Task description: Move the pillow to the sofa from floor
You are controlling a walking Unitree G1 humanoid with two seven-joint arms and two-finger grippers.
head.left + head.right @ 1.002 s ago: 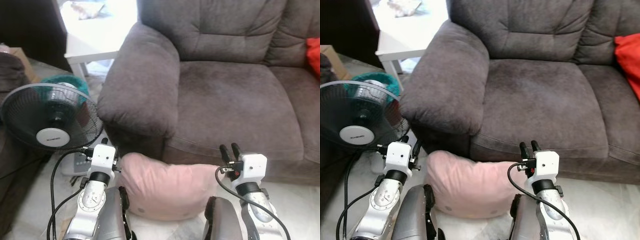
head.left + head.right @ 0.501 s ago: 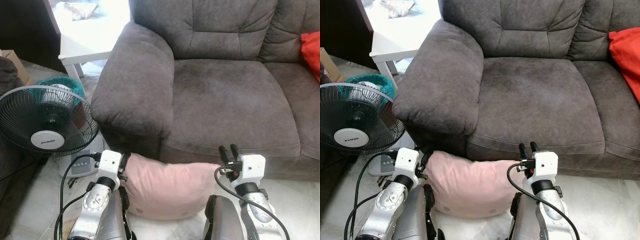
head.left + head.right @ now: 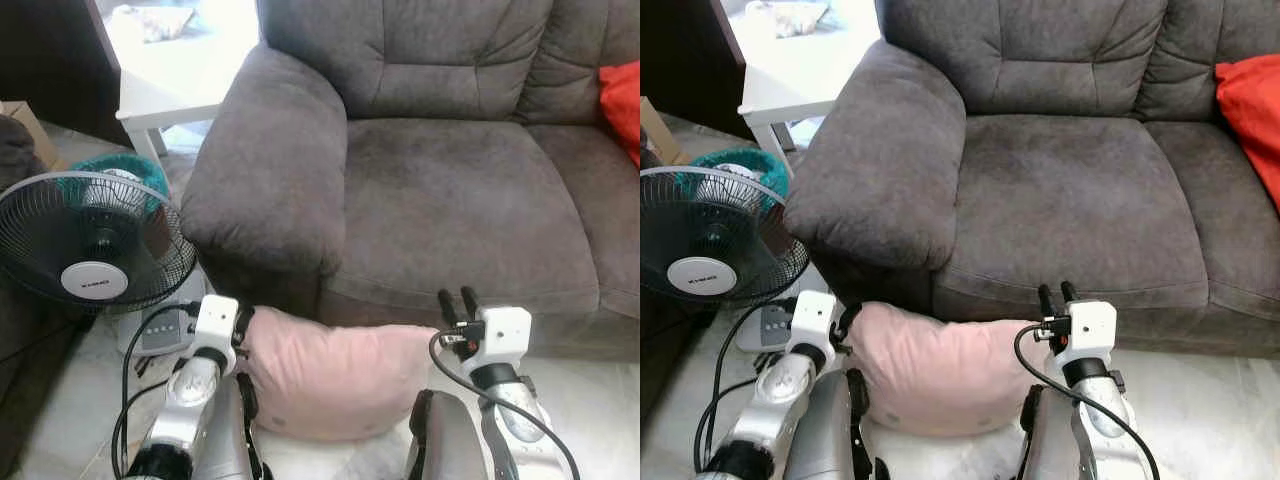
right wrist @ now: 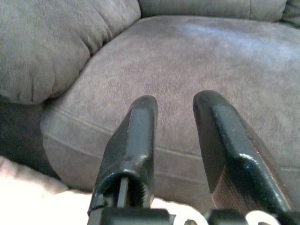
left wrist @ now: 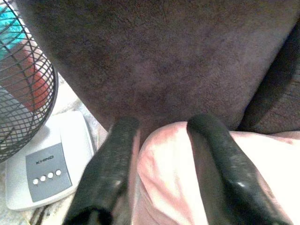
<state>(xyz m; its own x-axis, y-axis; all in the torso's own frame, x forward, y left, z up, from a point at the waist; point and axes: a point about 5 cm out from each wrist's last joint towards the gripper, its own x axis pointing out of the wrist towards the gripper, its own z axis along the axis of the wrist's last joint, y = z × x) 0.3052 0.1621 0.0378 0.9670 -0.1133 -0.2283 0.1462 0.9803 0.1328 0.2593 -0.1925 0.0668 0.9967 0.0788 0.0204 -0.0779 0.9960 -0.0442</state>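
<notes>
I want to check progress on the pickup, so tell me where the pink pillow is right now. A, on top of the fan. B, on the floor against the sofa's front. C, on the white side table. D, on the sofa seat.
B: the pink pillow lies on the floor against the front of the sofa, with the left gripper open astride its corner.
</notes>
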